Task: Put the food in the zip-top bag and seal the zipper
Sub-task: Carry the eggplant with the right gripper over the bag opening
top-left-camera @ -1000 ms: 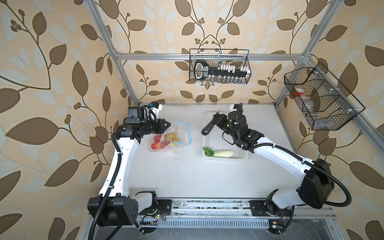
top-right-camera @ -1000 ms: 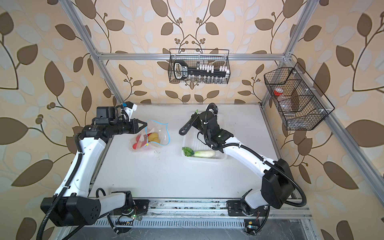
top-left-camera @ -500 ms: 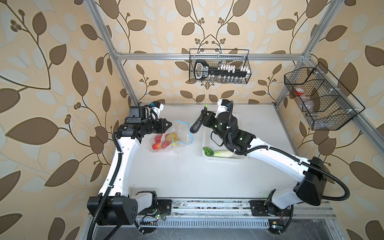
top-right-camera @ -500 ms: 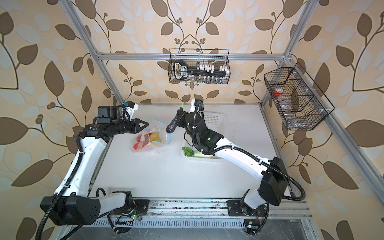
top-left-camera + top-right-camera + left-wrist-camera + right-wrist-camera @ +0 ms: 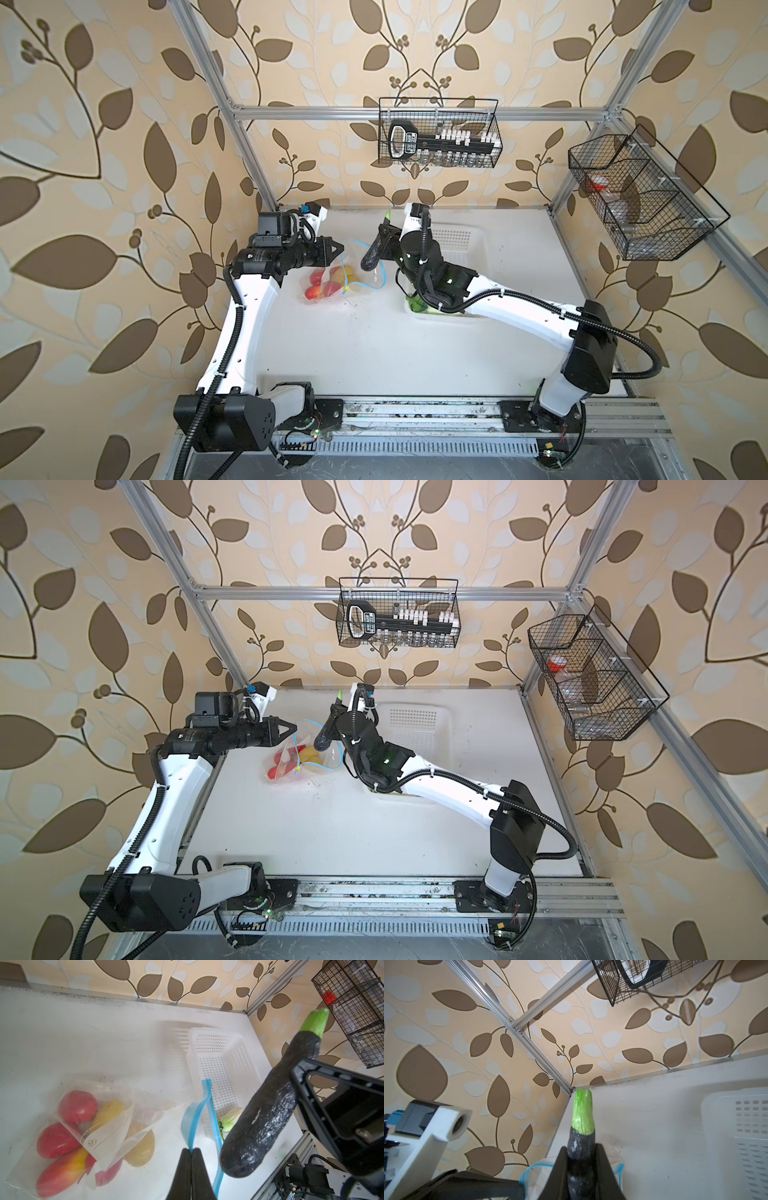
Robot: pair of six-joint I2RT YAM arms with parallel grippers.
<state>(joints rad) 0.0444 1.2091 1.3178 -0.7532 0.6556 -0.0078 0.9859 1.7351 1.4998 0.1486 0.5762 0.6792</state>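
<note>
The clear zip-top bag [image 5: 328,286] [image 5: 291,762] [image 5: 108,1126] lies on the white table. Inside it are red apples [image 5: 78,1106], yellow-brown potatoes [image 5: 143,1147] and a red-yellow fruit [image 5: 60,1169]. My left gripper [image 5: 340,248] [image 5: 294,728] [image 5: 192,1150] is shut on the blue zipper [image 5: 195,1118] and holds the mouth up and open. My right gripper [image 5: 581,1149] [image 5: 388,240] is shut on the dark purple eggplant [image 5: 374,253] [image 5: 325,734] [image 5: 270,1105] [image 5: 581,1142]. The eggplant hangs tilted over the bag's mouth, green stem up. A pale cabbage [image 5: 230,1118] [image 5: 415,305] lies in the basket.
The white perforated basket [image 5: 465,245] [image 5: 415,725] [image 5: 220,1059] [image 5: 737,1126] stands right of the bag, partly under my right arm. Two black wire baskets [image 5: 438,133] [image 5: 640,199] hang on the back and right walls. The back wall is well beyond both grippers.
My right arm has swung left from above the basket, carrying the eggplant to just over the bag's mouth. The left gripper has kept its hold and place.
</note>
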